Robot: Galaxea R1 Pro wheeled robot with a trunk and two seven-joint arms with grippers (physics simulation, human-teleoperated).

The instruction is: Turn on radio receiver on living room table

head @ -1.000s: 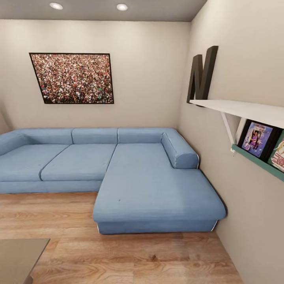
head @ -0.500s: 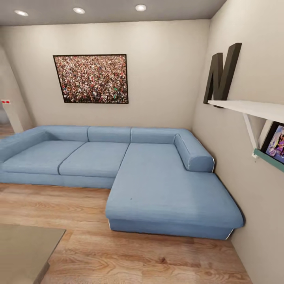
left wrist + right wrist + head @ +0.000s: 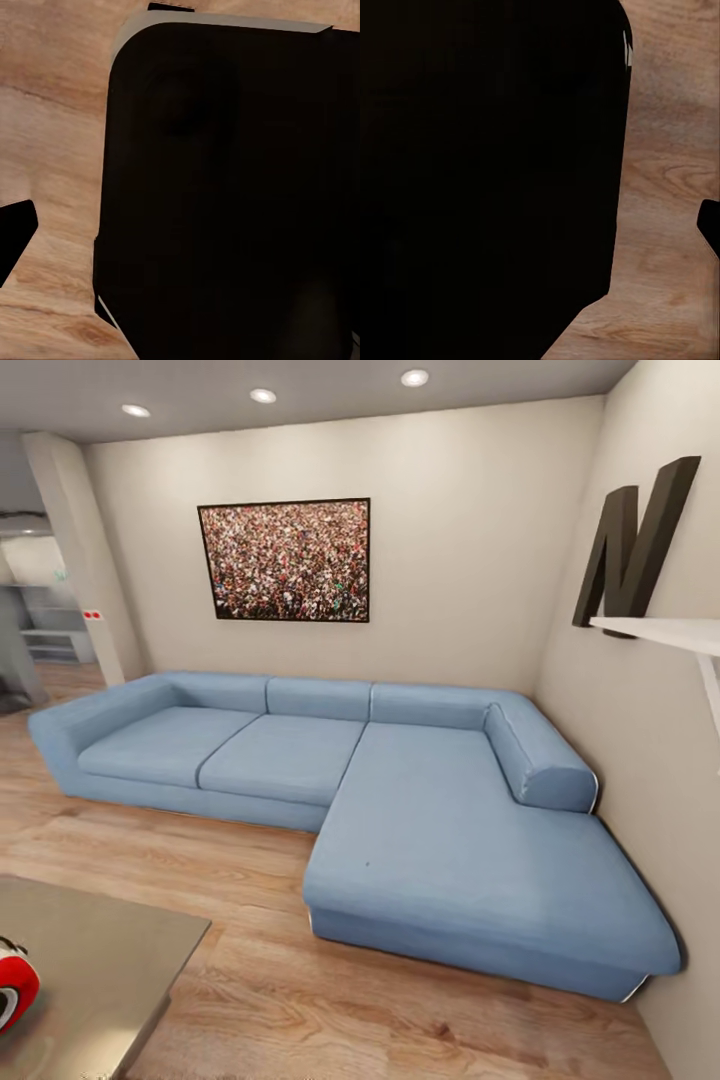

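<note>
Radio receiver [image 3: 12, 985] (red) on table [image 3: 110, 950] corner.

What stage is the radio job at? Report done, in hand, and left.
Done: the robot is in the living room, by the blue sofa. In hand: the grey table and the red radio on it show at the head view's lower left edge. Left: getting an arm to the radio and switching it on; nothing is touching it.

The sofa [image 3: 420, 810] is showing light blue, the table [image 3: 90, 950] grey-taupe, the radio receiver [image 3: 12, 982] glossy red and white, the floor [image 3: 300, 1000] light wood grain.
</note>
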